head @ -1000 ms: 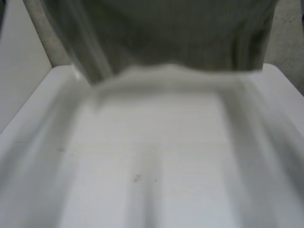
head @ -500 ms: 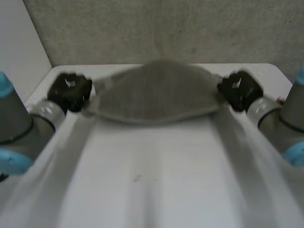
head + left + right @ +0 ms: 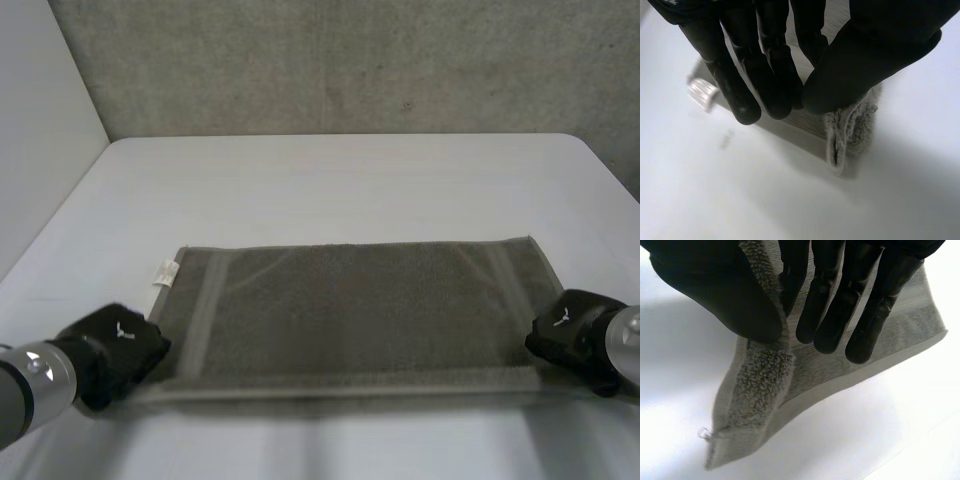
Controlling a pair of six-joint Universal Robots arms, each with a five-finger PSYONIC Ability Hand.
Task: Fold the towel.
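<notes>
A grey-green towel [image 3: 350,310] lies spread across the white table [image 3: 330,180], its near edge lifted slightly. My left hand [image 3: 115,350] pinches the near-left corner of the towel [image 3: 850,130] between thumb and straight fingers [image 3: 765,85]. My right hand [image 3: 570,335] holds the near-right corner in the same way; in the right wrist view the towel [image 3: 765,395] hangs from between thumb and fingers [image 3: 835,315]. A small white label [image 3: 165,272] sticks out at the towel's far-left corner.
A grey wall [image 3: 330,60] runs behind the table's far edge. Bare table surface lies beyond the towel and on both sides of it.
The towel was held up high in front of the camera, then swung down. Both hands have drawn back towards me and the towel now lies spread flat on the table.
</notes>
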